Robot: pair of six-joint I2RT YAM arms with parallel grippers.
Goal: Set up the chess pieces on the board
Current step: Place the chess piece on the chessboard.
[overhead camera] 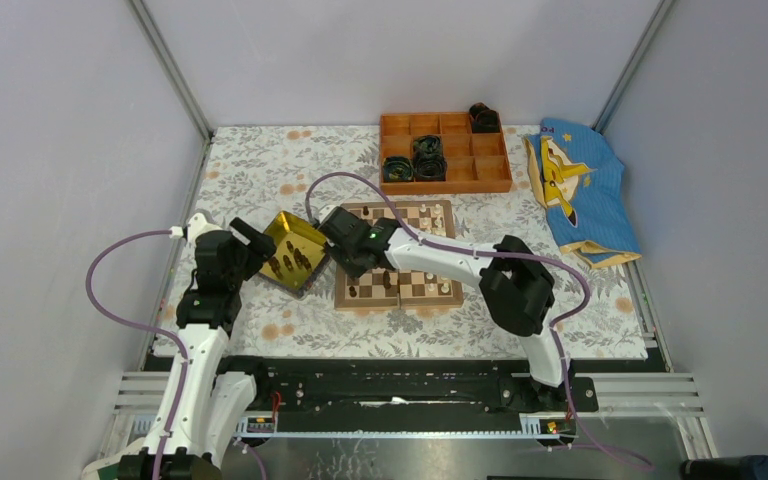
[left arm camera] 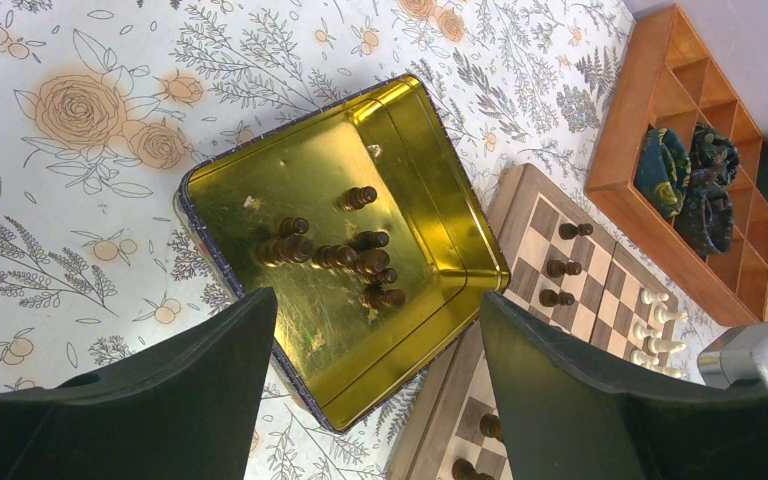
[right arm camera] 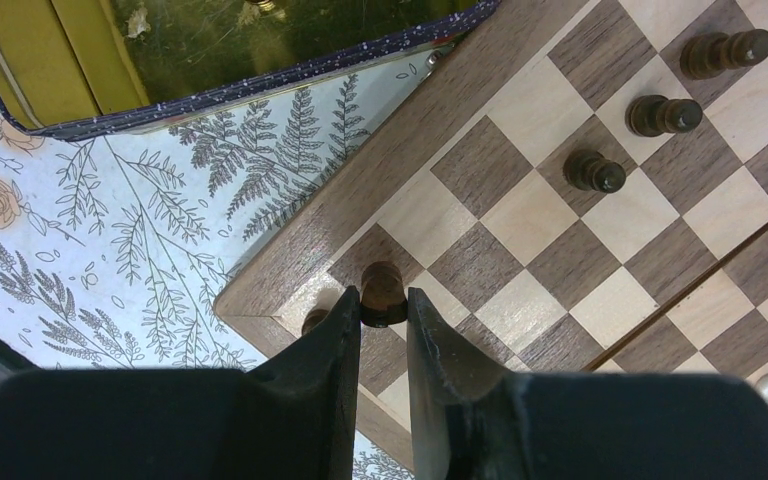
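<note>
One dark chess piece point(right arm camera: 383, 293) stands upright near the corner of the board point(right arm camera: 290, 262), low in the middle of the right wrist view. It is pinched between the narrowed fingertips of the right gripper point(right arm camera: 384, 312). Whether its base already rests on the square cannot be told. Placing seems the step in hand. The next move calls for a small release and a straight lift, because a second dark piece point(right arm camera: 313, 320) sits just beside one finger.

Three dark pawns point(right arm camera: 650, 115) line a diagonal at upper right. Beyond the board's edge at upper left lies the gold tray point(left arm camera: 440, 180). It holds a cluster of dark chessmen point(left arm camera: 335, 255), above which the left gripper point(left arm camera: 375, 305) hangs spread wide and empty.
</note>
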